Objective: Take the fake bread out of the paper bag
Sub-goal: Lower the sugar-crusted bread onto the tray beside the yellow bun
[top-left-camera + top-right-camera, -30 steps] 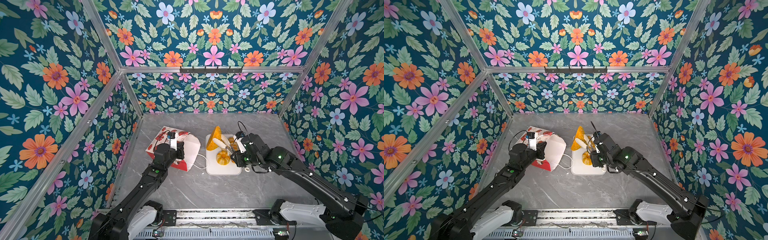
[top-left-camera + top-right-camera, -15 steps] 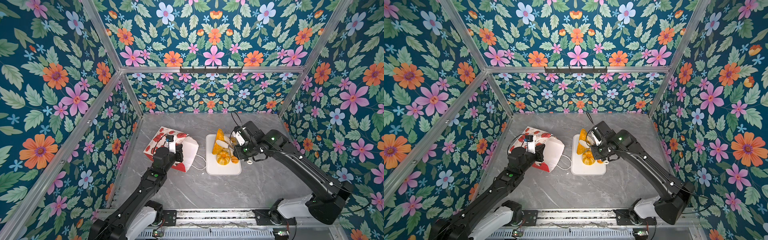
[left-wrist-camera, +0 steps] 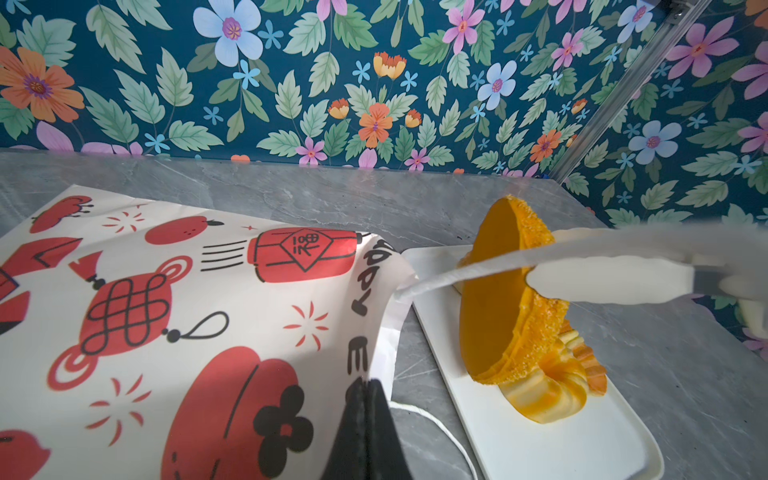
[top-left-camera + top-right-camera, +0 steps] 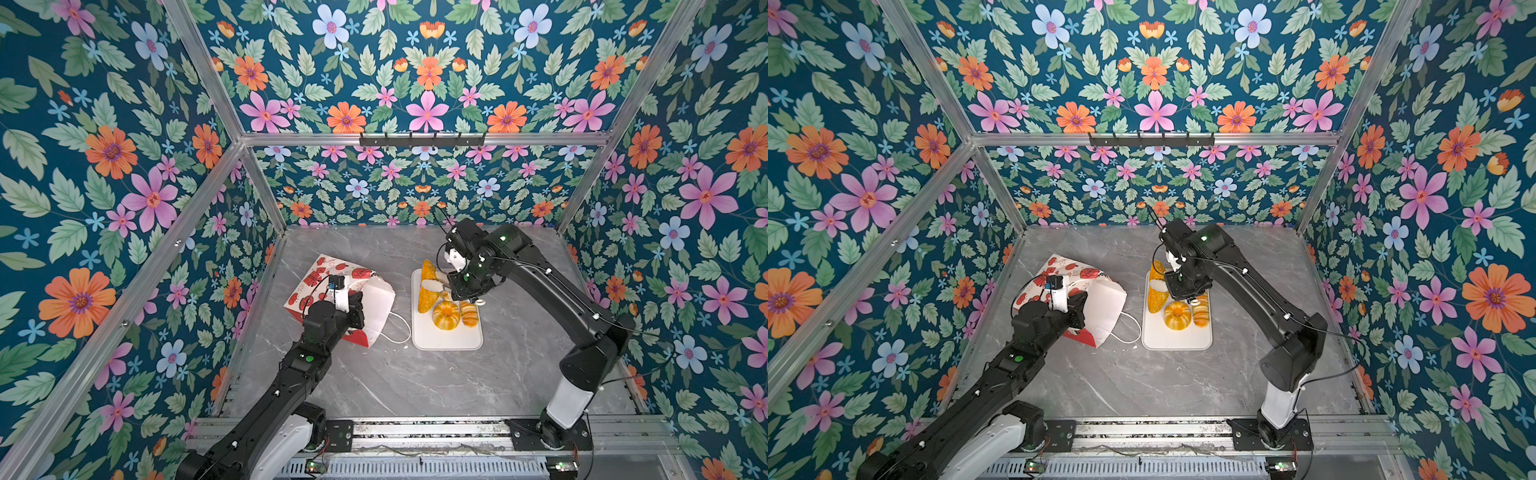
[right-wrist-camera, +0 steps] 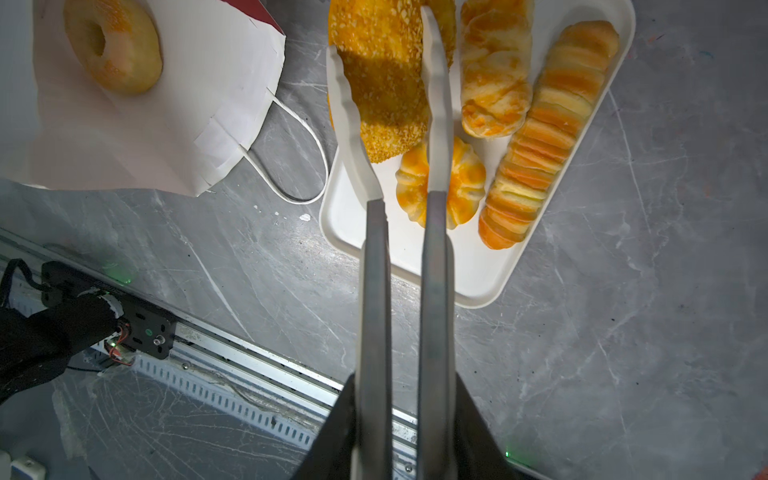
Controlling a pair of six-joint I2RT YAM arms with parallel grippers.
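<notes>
I'm pinching the paper bag [image 3: 166,311] with the left tool [image 3: 366,386] and squeezing tongs [image 5: 434,124] onto the seeded loaf [image 5: 386,83] with the right tool [image 5: 405,388]; the bagel [image 5: 112,45] is lying left, inside.

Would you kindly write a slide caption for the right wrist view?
Right-arm tongs clasp the seeded loaf over the white tray; a bagel lies inside the paper bag.

Lighting: bright, from overhead. Both top views are sharp, with straight edges. The tongs [image 3: 615,266] blur in the left wrist view. Glare bleaches the paper bag [image 5: 137,133] lining; shadow crosses the seeded loaf [image 5: 386,99].
</notes>
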